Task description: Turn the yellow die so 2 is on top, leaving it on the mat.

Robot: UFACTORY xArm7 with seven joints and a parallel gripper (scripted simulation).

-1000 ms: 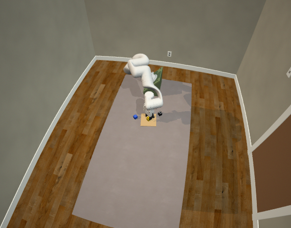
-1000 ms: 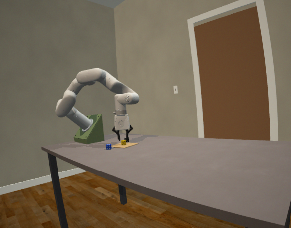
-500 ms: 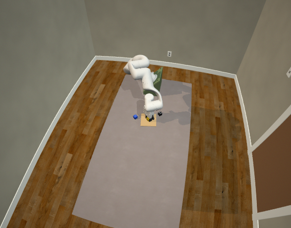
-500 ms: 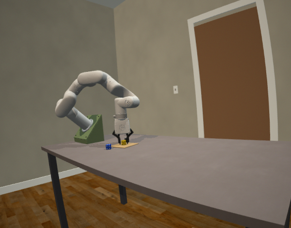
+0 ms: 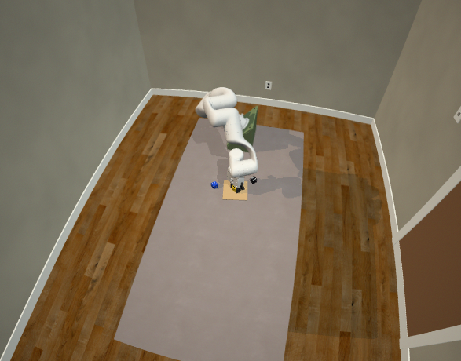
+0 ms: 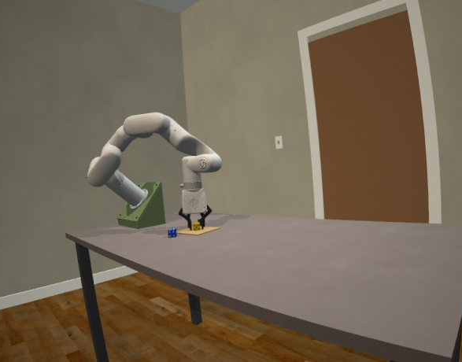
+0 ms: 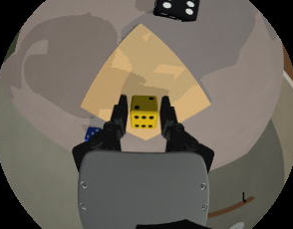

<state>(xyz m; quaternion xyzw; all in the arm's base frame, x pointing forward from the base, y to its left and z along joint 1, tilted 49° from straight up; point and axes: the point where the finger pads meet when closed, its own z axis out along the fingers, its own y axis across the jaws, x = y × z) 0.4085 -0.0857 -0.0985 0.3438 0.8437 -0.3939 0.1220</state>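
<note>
Yellow die on tan mat, between released jaws, gaps both sides; six-pip face visible.

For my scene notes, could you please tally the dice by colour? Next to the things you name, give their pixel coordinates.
Yellow: 1, the yellow die [image 5: 234, 188] [image 6: 196, 226] [image 7: 144, 112]
Blue: 1, the blue die [image 5: 214, 184] [image 6: 171, 233] [image 7: 93, 133]
Black: 1, the black die [image 5: 254, 180] [image 7: 177, 8]
Total: 3

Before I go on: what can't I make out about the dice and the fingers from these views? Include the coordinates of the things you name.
- Yellow die [image 5: 234, 188] [image 6: 196, 226] [image 7: 144, 112]: its sides facing the fingers [image 5: 237, 189] [image 6: 197, 227] are edge-on or hidden in the wrist view; its underside is against the mat [image 5: 235, 196] [image 6: 198, 233] [image 7: 144, 60].
- Black die [image 5: 254, 180] [image 7: 176, 9]: cut off by the wrist view's upper edge; its pips are too small in the top view.
- Blue die [image 5: 214, 184] [image 6: 171, 232] [image 7: 92, 133]: pips too small in the top view.
</note>
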